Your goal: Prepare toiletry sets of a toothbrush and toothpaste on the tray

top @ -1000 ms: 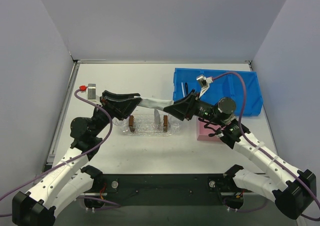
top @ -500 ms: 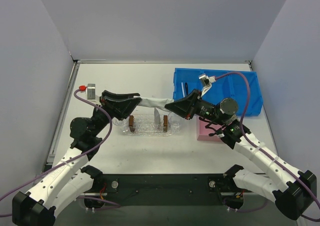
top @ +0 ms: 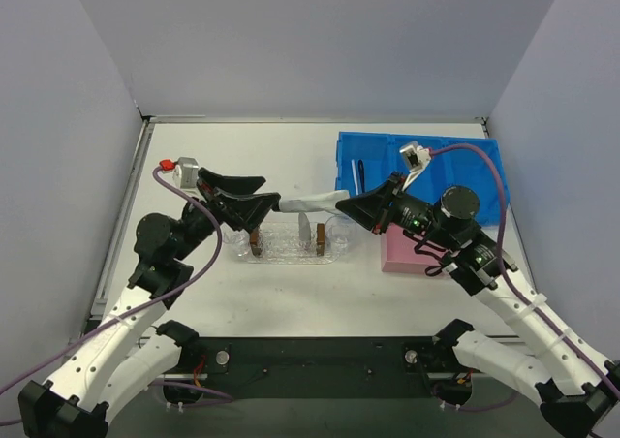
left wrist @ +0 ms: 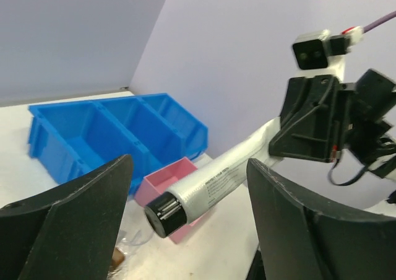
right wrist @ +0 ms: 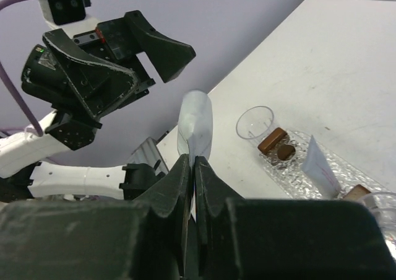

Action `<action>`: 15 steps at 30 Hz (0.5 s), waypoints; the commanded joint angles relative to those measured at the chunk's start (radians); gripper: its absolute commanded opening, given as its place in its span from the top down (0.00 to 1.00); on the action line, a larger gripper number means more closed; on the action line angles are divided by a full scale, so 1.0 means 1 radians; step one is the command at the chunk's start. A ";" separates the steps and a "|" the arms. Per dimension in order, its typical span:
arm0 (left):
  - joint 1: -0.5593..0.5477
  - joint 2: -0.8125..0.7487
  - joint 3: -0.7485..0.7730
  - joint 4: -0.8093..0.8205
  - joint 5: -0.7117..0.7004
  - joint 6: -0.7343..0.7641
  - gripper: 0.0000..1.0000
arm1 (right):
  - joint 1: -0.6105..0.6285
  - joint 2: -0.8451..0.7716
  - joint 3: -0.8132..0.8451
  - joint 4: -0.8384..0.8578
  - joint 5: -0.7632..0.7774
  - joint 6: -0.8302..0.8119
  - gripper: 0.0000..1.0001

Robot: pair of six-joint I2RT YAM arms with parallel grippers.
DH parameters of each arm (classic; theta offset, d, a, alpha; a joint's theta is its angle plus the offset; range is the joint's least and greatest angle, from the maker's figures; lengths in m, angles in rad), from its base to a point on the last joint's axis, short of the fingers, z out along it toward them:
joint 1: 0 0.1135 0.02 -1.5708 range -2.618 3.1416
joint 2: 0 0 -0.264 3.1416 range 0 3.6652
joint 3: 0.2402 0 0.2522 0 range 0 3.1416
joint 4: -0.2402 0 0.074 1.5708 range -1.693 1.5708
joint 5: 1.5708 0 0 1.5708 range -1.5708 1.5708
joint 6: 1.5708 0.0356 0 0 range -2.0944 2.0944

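A silvery-white toothpaste [top: 312, 203] tube hangs level above the clear tray [top: 281, 254]. My right gripper [top: 349, 205] is shut on its crimped end, which shows in the right wrist view between the closed jaws [right wrist: 193, 163]. The tube's black cap [left wrist: 164, 213] points between the fingers of my left gripper [left wrist: 192, 224], which stands open and touches nothing. A second toothpaste [top: 304, 230] tube stands on the tray. A thin dark toothbrush [top: 360, 174] lies in the blue bin [top: 465, 181].
The tray also holds small brown blocks [top: 255, 236] and clear cups [right wrist: 255, 122]. A pink box [top: 402, 254] sits right of the tray, in front of the blue bin. Grey walls close in the table on three sides.
My right gripper shut on the tube's crimped end. My left gripper then opened and let go of the cap end.
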 commanded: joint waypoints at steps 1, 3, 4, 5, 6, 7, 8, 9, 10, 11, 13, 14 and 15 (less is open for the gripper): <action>0.013 -0.041 0.140 -0.202 -0.040 0.218 0.14 | -0.010 -0.056 0.128 -0.229 0.098 -0.166 1.00; 0.015 -0.047 0.161 -0.285 -0.063 0.310 0.13 | -0.010 -0.053 0.183 -0.318 0.126 -0.183 1.00; 0.015 -0.048 0.175 -0.312 -0.084 0.340 0.13 | -0.008 -0.048 0.201 -0.375 0.137 -0.191 1.00; 0.015 -0.051 0.197 -0.366 -0.092 0.404 0.13 | -0.007 -0.030 0.227 -0.450 0.154 -0.200 1.00; 0.015 -0.059 0.210 -0.392 -0.100 0.439 0.13 | -0.007 -0.019 0.273 -0.486 0.155 -0.203 1.00; 0.015 -0.061 0.221 -0.450 -0.098 0.479 0.13 | -0.005 -0.005 0.302 -0.521 0.155 -0.207 1.00; 0.015 -0.064 0.247 -0.481 -0.095 0.563 0.13 | -0.002 0.028 0.328 -0.593 0.155 -0.207 1.00; 0.015 -0.065 0.261 -0.516 -0.091 0.605 0.13 | 0.001 0.048 0.386 -0.628 0.160 -0.207 1.00; 0.015 -0.068 0.273 -0.597 -0.091 0.646 0.13 | 0.008 0.068 0.414 -0.665 0.167 -0.207 1.00; 0.012 -0.071 0.284 -0.625 -0.097 0.714 0.13 | 0.034 0.111 0.440 -0.731 0.180 -0.207 1.00; -0.014 -0.087 0.266 -0.632 -0.179 0.730 0.13 | 0.083 0.150 0.513 -0.780 0.258 -0.216 1.00; -0.014 -0.097 0.251 -0.619 -0.195 0.757 0.13 | 0.108 0.185 0.534 -0.809 0.293 -0.222 1.00; -0.013 -0.117 0.217 -0.609 -0.216 0.760 0.13 | 0.158 0.202 0.554 -0.822 0.345 -0.229 1.00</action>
